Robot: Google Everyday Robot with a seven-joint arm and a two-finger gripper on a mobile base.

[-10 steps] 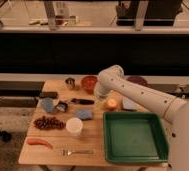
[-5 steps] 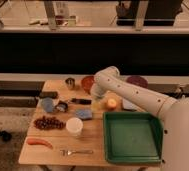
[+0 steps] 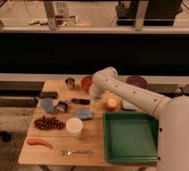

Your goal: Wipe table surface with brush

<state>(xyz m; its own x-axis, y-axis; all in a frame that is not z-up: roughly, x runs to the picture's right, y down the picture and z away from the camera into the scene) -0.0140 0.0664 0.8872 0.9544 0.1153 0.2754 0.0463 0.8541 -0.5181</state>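
Just left of my pincer (image 3: 94, 96) lies the brush (image 3: 81, 101), flat on the tabletop (image 3: 94, 141), toward the back, between the red bowl (image 3: 86, 82) behind it and the blue sponge (image 3: 84, 114) in front. Its long axis runs roughly left-right across the view. One end sits close by the pincer, the other points toward the black block (image 3: 48, 94). Can't tell which end is the head. Pincer hangs low over the tabletop at the end of my one arm, jaws wide, holding nothing. Orange fruit (image 3: 111, 104) sits just right of the pincer, green tray (image 3: 130, 137) further front-right. Judgement: next move needs a short shift left and down, jaws turned across the handle to close on its narrow sides. Brush not yet picked up, wiping not started.
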